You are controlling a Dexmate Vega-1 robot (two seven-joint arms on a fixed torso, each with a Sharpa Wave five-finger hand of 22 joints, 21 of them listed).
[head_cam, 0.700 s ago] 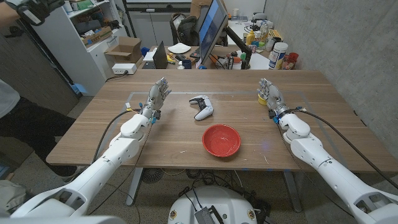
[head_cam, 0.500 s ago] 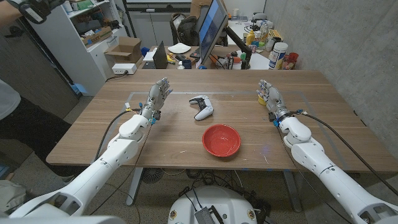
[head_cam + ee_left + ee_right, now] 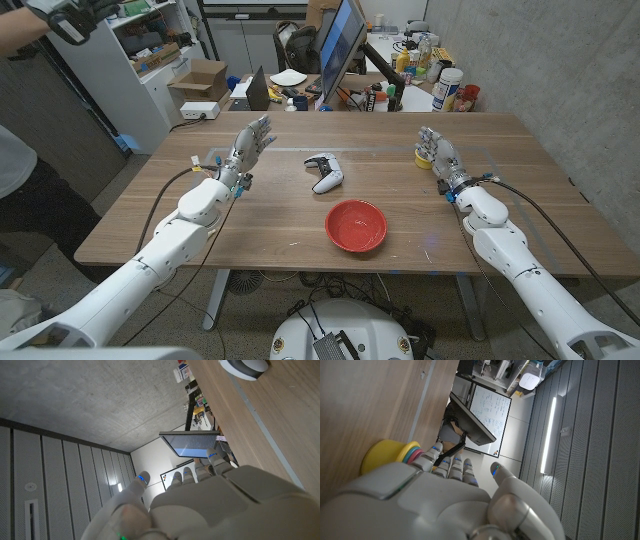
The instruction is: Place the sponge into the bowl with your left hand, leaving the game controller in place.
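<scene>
From the head view, the left hand (image 3: pixel 248 140) hovers with fingers spread and nothing in it; the game controller (image 3: pixel 324 171) sits just to its right, the red bowl (image 3: pixel 356 225) beyond and nearer the robot, and bare worktop (image 3: pixel 270 225) leaves room between. The right hand (image 3: pixel 438 152), also spread and holding nothing, stands against a yellow object (image 3: pixel 422 158), perhaps a stacking toy, well apart from the left hand. In the right wrist view that yellow object (image 3: pixel 385 454), banded in colours, sits just beside the hand's (image 3: pixel 435 502) fingers.

sponge: none can be made out on the table (image 3: pixel 250 225); the yellow thing (image 3: pixel 423 157) behind the right hand (image 3: pixel 438 155) is mostly hidden by that hand, its kind unclear
yellow thing, right wrist view (image 3: pixel 385 455): partly covered by the fingers (image 3: pixel 427 457)
game controller (image 3: pixel 245 367): cut off by the edge in the left wrist view
left hand (image 3: pixel 248 145): palm side hidden
person (image 3: pixel 25 190): cut by the edge of the head view
</scene>
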